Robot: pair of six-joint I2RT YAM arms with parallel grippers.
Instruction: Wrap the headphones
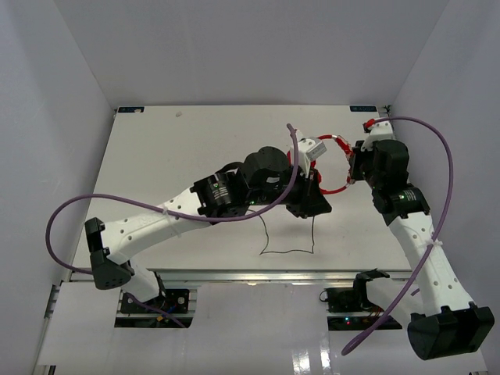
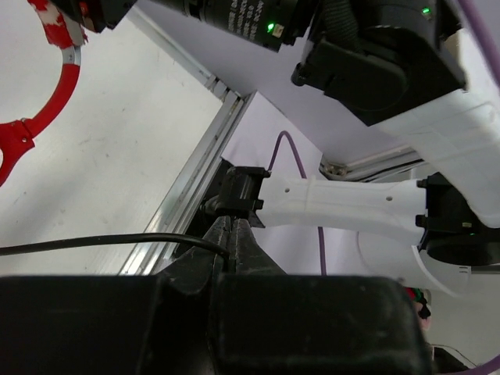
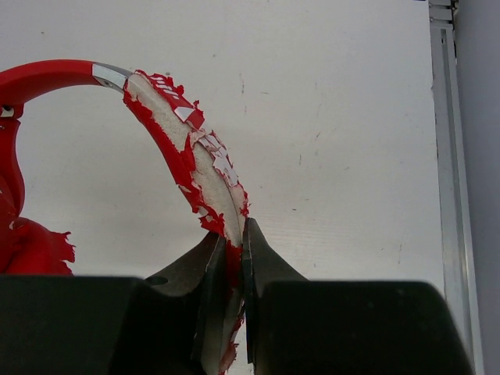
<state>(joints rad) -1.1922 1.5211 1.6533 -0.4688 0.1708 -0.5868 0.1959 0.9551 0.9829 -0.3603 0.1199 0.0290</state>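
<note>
Right tool (image 3: pixel 234 238), two black, matte, wedge-shaped fingers, is pressed together on the headband of the headphones (image 3: pixel 181 148), pinching it edge-on. Left tool (image 2: pixel 230 234), of the same dark plastic, is squeezed shut on the thin black cable (image 2: pixel 94 242), which runs smoothly into the jaws from the left.

At the grip the headband's glossy red skin is flaking off in ragged chips, and a rough off-white layer shows beneath. Higher on the arc sits a short silver metal segment, then smooth red plastic curves down to a red cup (image 3: pixel 27 246) with torn edges. From above, the headphones sit between the two wrists, right of the table's middle. The cable drops from the left tool and traces a squarish U towards the near edge.

The table (image 1: pixel 180 148) is flat, white and faintly scuffed. A ribbed aluminium rail (image 3: pixel 443 156) borders its right side close to the right tool. Bare surface stretches to the left and back to the plain white walls (image 1: pixel 234 47).
</note>
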